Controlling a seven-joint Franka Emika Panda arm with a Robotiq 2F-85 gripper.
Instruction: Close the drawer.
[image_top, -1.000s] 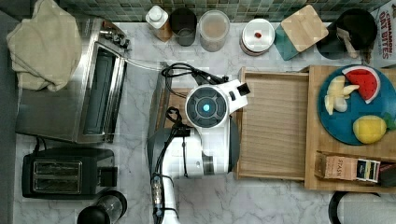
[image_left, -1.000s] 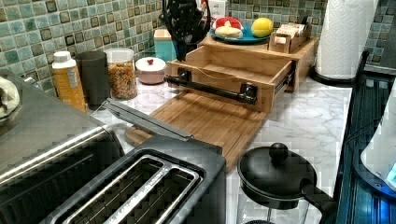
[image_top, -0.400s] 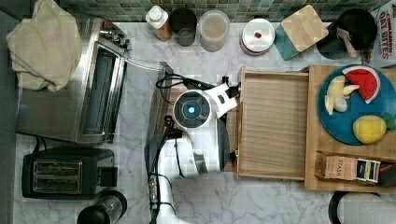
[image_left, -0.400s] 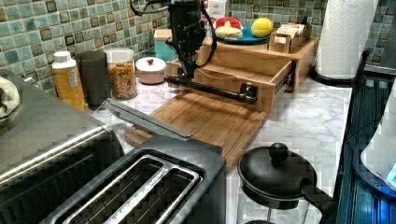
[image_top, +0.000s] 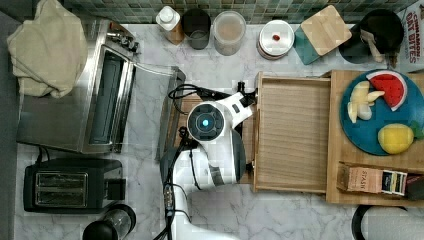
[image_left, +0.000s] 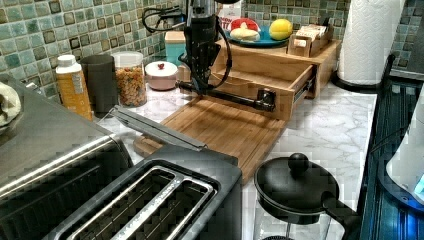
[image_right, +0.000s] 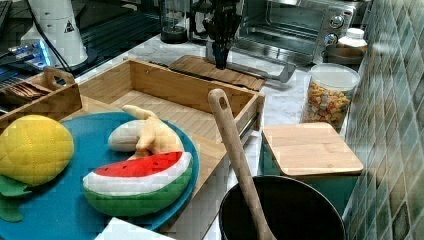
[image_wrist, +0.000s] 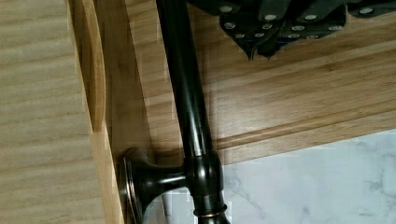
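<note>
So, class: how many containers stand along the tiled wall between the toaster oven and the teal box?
4, in a row in the top view, left to right: white-capped bottle, dark canister, clear cereal jar, white lidded bowl. Others may be hidden.

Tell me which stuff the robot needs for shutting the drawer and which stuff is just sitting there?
Needed:
drawer, pulled out
its black handle bar
gripper, down by the bar

Just sitting there:
toaster oven
toaster
cutting board
blue plate of toy fruit
cereal jar

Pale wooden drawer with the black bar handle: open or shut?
Open. The pale wooden drawer is pulled out from its stand, its empty floor exposed beside the fruit plate.
</note>
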